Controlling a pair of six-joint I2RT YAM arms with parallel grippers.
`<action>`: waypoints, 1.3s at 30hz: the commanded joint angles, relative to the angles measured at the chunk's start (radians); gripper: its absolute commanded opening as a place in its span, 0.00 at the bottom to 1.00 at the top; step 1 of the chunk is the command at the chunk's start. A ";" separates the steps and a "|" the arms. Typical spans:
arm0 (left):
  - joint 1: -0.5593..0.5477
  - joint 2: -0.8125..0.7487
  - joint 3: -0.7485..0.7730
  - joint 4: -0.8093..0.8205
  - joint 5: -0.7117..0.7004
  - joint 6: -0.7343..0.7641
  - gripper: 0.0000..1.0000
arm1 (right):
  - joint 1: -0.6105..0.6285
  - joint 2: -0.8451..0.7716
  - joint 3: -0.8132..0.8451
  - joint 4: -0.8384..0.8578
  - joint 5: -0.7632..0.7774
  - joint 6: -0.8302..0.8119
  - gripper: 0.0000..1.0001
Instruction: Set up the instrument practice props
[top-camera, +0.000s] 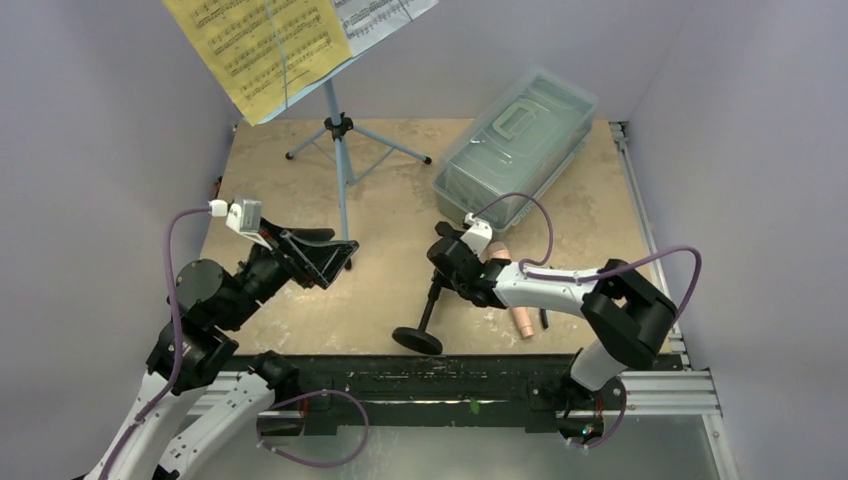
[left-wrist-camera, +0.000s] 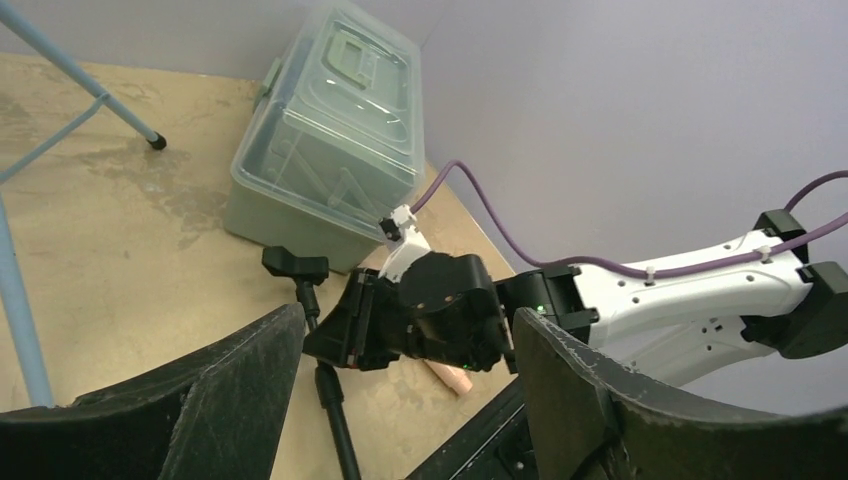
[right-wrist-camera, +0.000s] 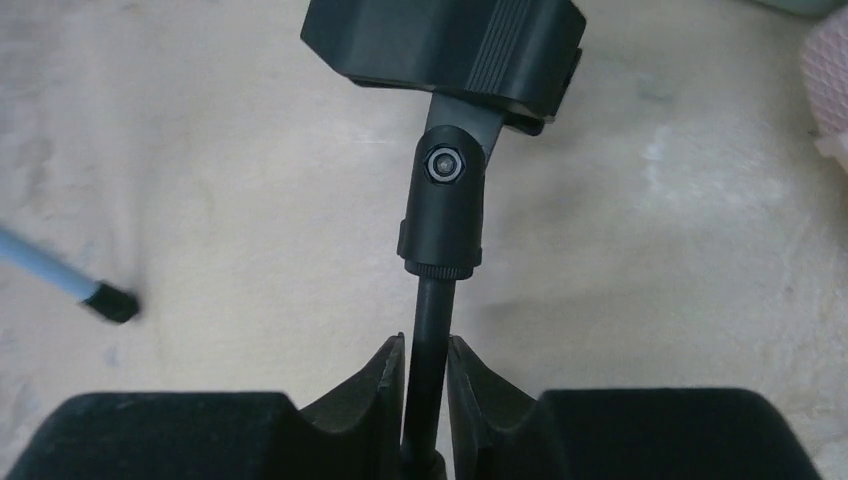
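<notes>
**Tally from the remote console**

I count one light blue tripod music stand. There are two music sheets: one yellow sheet and one white sheet. I see one black round-based mic stand, one peach-pink toy microphone and one clear lidded plastic box. My rig shows two arms and two tools, one left tool and one right tool. There is one tabletop.
</notes>
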 joint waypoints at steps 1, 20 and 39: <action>0.000 -0.007 0.064 -0.049 0.005 0.105 0.76 | 0.018 -0.108 -0.024 0.194 -0.103 -0.194 0.25; 0.000 -0.023 0.107 -0.129 -0.120 0.179 0.79 | 0.063 0.005 0.286 -0.027 -0.218 -0.613 0.37; 0.000 0.092 0.080 -0.048 -0.113 0.095 0.77 | 0.161 0.174 0.323 -0.188 -0.221 -0.619 0.81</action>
